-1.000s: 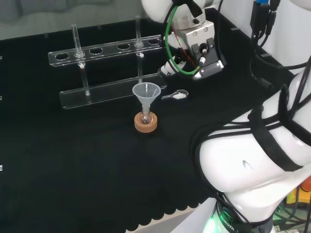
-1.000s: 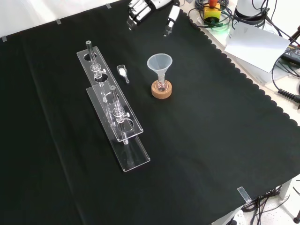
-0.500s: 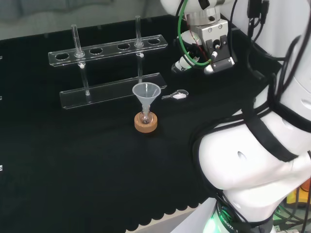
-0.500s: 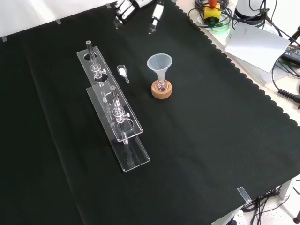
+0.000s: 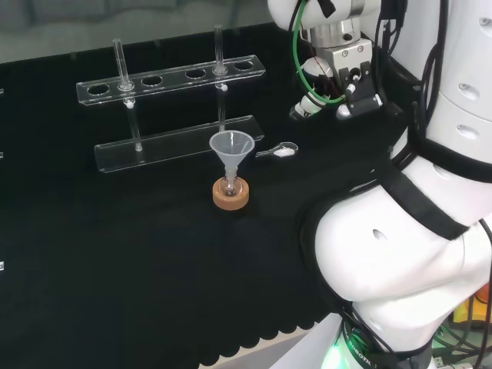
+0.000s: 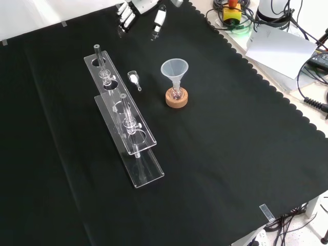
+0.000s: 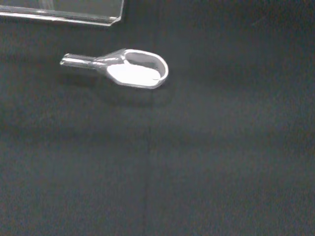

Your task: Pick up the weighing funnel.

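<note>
Weighing funnel (image 6: 135,79) on black cloth (image 6: 220,154), robot hand (image 6: 136,6) apart — relaxed, empty

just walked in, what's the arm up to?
The hand hangs open at the top of the front view, raised off the cloth and holding nothing. The weighing funnel lies untouched on the cloth, between the test tube rack and the funnel standing in its flask. It is not yet picked up.

No text, label, number or sign is showing legibly on the worktop (image 6: 230,154), the clear rack (image 6: 134,148) or the white paper sheet (image 6: 279,43).
</note>
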